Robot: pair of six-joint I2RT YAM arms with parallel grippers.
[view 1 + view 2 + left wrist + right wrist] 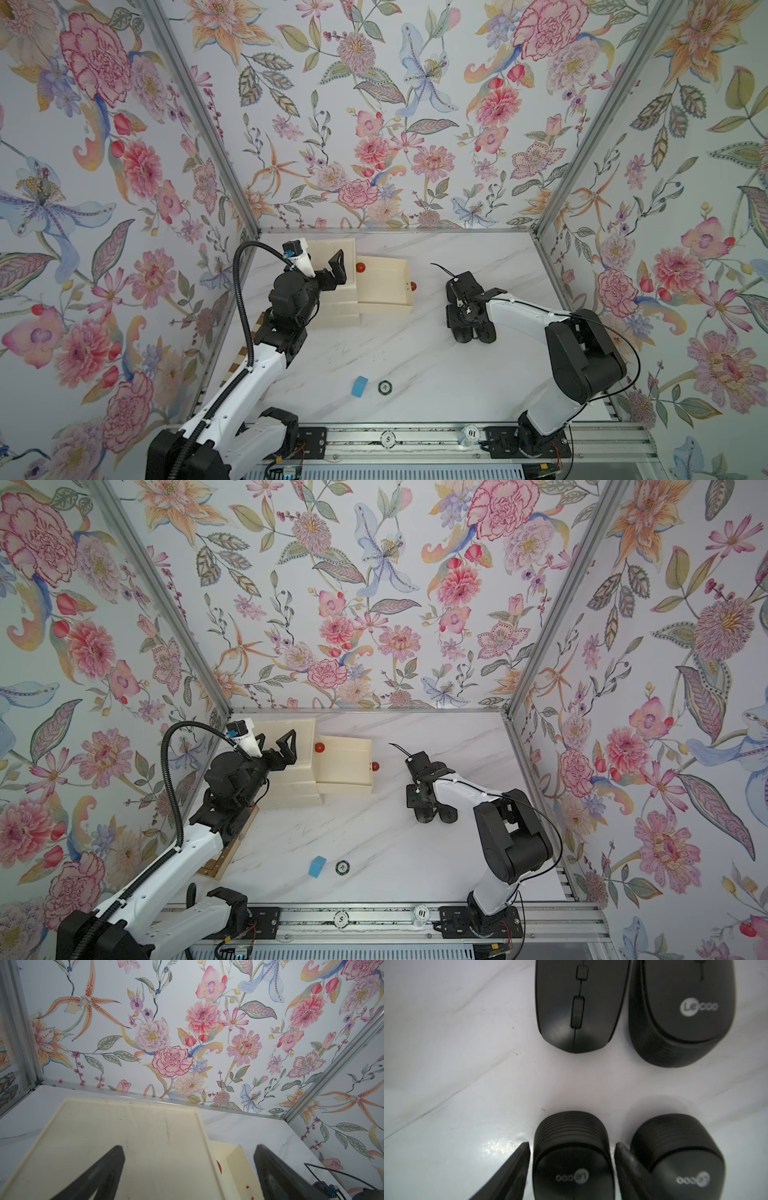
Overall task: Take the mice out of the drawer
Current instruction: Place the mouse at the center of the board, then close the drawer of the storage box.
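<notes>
Both top views are taken from high overhead, side by side — the whole table (415, 374) is shared. Left wrist view is aimed low across the drawer unit (124, 1136) at the back wall (187, 1022). Right wrist view is pointed down, close on four black mice (572, 1159).

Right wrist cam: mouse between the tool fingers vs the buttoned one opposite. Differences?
The flanked mouse shows a Lecoo logo and ribbed side; the buttoned mouse is smooth, logo unseen. The flanked mouse sits inside the right tool; the buttoned mouse lies clear of it. Both black, on the white table.
</notes>
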